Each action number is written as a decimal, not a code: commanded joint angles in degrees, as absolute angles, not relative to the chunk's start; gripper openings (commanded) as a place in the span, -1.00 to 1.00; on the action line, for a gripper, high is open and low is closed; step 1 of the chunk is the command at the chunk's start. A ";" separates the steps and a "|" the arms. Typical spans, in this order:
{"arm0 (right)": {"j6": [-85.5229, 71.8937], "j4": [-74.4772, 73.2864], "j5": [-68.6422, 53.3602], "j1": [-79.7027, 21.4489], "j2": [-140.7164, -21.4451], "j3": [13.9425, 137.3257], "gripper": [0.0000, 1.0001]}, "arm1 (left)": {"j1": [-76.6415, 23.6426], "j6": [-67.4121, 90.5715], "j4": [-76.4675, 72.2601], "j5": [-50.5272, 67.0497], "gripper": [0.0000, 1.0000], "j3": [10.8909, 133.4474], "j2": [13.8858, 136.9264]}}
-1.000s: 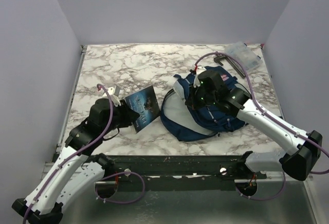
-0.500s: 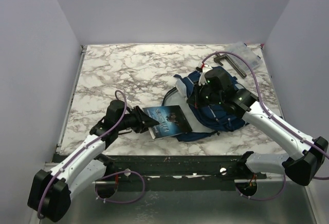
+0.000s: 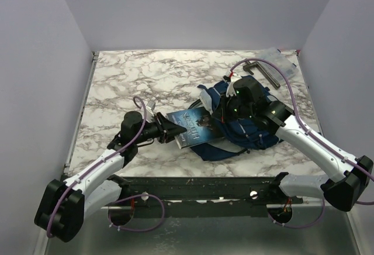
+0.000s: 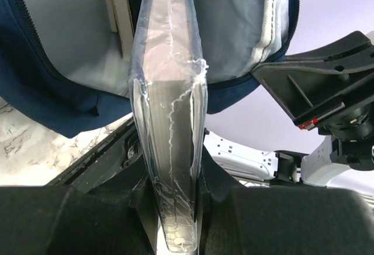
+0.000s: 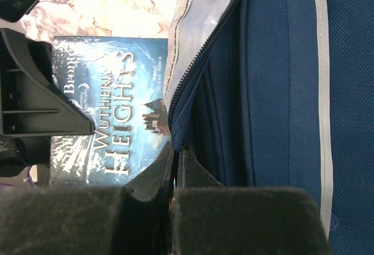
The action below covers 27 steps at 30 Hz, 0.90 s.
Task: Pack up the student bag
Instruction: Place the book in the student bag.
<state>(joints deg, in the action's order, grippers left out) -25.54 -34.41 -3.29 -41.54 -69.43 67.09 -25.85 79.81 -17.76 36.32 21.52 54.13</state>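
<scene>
I had student bag (image 3: 234, 139) lying right of table (image 3: 134, 79) centre, mouth facing left. In last second I swung wrapped Wuthering Heights paperback (image 3: 193, 127) from open table to mouth; leading edge sat inside opening, so insertion underway, push remaining. Left fingers (image 4: 219, 185) part-spread, clamping paperback's near end. Right fingers (image 5: 196, 179) pressed together, pinching zipper edge (image 5: 178, 85), holding mouth open.

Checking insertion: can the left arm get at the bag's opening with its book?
Likely yes: the right gripper holds the student bag open at its zipper edge; the book in the left gripper points into the gap.
</scene>
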 commanded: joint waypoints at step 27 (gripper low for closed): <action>-29.91 -29.62 -8.08 -41.26 -64.60 66.42 -0.99 | -48.23 84.42 -33.82 9.44 -0.29 55.24 106.02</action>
<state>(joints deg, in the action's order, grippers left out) -28.49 -33.74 -5.10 -40.75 -66.35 66.35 -48.01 84.29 -34.96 14.48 55.59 107.07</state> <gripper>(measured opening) 0.012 0.309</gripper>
